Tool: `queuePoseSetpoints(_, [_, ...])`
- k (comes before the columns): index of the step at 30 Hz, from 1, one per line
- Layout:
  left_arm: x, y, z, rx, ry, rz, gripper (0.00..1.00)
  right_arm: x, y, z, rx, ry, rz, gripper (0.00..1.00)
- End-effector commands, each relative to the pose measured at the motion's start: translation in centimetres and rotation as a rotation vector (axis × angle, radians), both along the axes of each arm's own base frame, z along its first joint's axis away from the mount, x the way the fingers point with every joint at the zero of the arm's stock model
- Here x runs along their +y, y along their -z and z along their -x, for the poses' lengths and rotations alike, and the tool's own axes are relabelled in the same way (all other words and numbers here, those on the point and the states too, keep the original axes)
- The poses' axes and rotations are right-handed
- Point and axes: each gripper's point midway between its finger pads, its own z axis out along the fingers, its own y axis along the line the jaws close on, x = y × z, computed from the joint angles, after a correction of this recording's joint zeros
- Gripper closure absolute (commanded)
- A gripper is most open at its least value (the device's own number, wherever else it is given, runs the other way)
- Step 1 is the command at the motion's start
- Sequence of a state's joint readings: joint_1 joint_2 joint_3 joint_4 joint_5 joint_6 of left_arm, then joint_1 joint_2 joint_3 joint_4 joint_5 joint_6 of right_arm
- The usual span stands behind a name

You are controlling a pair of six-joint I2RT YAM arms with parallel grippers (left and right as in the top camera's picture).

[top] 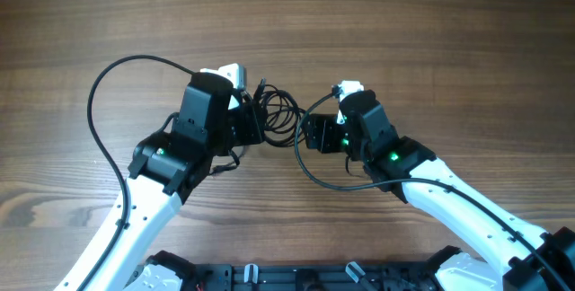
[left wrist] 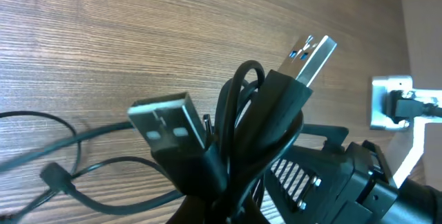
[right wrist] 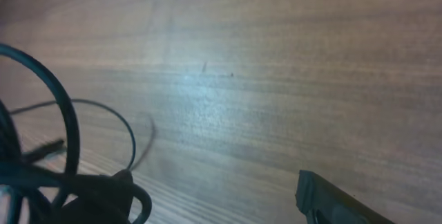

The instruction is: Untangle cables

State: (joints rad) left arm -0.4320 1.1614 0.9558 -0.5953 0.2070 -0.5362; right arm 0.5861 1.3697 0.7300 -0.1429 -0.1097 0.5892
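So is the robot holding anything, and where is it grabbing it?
The left gripper pinches the cables near their plugs; the right gripper is open, holding nothing.

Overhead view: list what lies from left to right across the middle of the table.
Left arm's thick cable loop → left gripper → cables → right gripper → right arm's white link.

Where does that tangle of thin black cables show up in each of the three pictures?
Overhead: the cables sit near the centre of the picture, just above the middle.
Left wrist: the cables fill the lower centre, close up, with two USB plugs sticking upward.
Right wrist: the cables loop in the lower left corner, blurred.
Shared landmark: the wooden table lies behind them in every view.
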Motion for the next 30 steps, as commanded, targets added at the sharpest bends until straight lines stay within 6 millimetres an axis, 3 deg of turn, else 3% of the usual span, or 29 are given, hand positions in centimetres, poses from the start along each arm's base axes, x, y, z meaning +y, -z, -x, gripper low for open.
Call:
queuePoseSetpoints(1, [0.5,-0.1,-0.4,-0.019,-0.015,-0.035,0.96,1.0,-2.5,0.7,-0.002,-0.048,-0.088,0.17])
queuePoseSetpoints(7, [1.4,0.2,-0.6,-0.024,-0.053,-0.078,0.96,0.3,-6.2,2.7,-0.038,-0.063,-0.140,0.17])
queuePoseSetpoints(11, [1.4,0.2,-0.6,-0.024,-0.053,-0.077,0.96,1.0,-7.6,3.7,-0.043,-0.118,-0.195,0.17])
queuePoseSetpoints(22, [1.1,0.2,-0.4,-0.014,-0.047,-0.061,0.96,2.2,-5.4,3.4,0.020,-0.151,-0.197,0.17])
queuePoseSetpoints(26, [0.7,0.2,-0.2,-0.015,-0.035,-0.061,0.96,2.0,-4.7,2.6,0.048,-0.083,-0.207,0.18])
queuePoseSetpoints(30, [0.3,0.2,0.0,-0.015,-0.020,-0.061,0.96,1.4,-2.7,1.8,0.086,-0.012,-0.164,0.18])
